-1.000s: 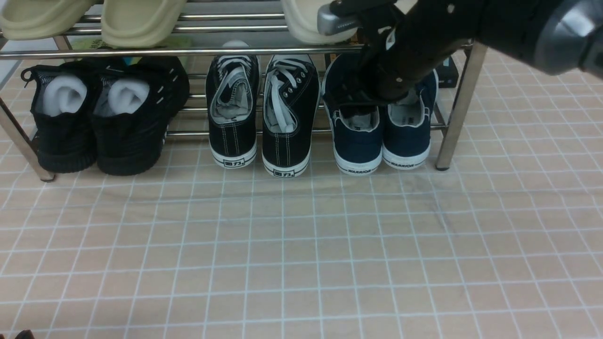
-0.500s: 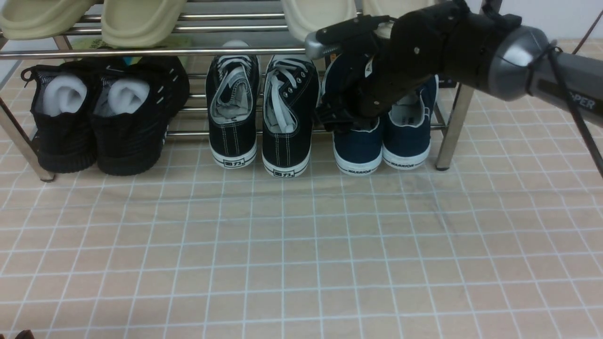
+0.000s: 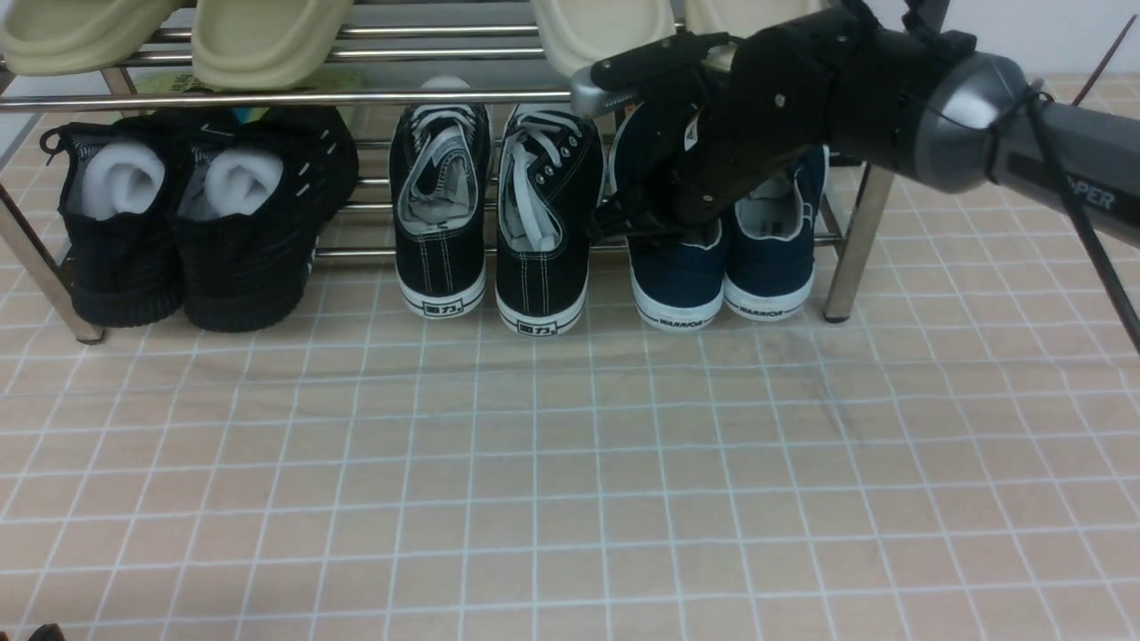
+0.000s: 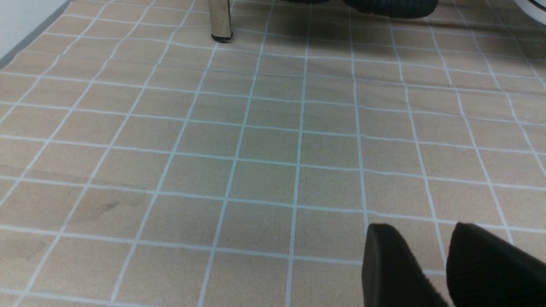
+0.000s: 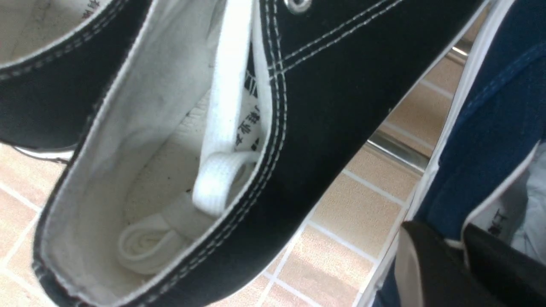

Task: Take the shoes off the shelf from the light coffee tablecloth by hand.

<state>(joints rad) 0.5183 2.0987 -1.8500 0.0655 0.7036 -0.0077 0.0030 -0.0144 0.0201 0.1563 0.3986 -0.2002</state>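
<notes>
The navy blue shoes stand heel-out on the chrome shelf's [image 3: 267, 98] bottom tier at the right: the left one [image 3: 677, 276] and the right one [image 3: 770, 267]. Their white soles read "WARRIOR". My right gripper [image 3: 623, 227] is at the left shoe's collar. In the right wrist view the gripper [image 5: 458, 238] straddles the shoe's side wall [image 5: 482, 140], one finger outside and one inside, shut on it. My left gripper [image 4: 422, 230] hangs low over the light coffee tablecloth [image 4: 256, 149], holding nothing, fingers part open.
Black lace-up sneakers [image 3: 499, 214] stand just left of the navy pair, very close to my right gripper. All-black knit sneakers [image 3: 187, 223] are at the far left. Cream slippers [image 3: 267, 36] sit on the upper tier. A shelf leg [image 3: 859, 240] stands right of the navy pair.
My right arm swung down and left, and its gripper went from over the left navy shoe's opening to its left side wall. The shoes have hardly moved.
</notes>
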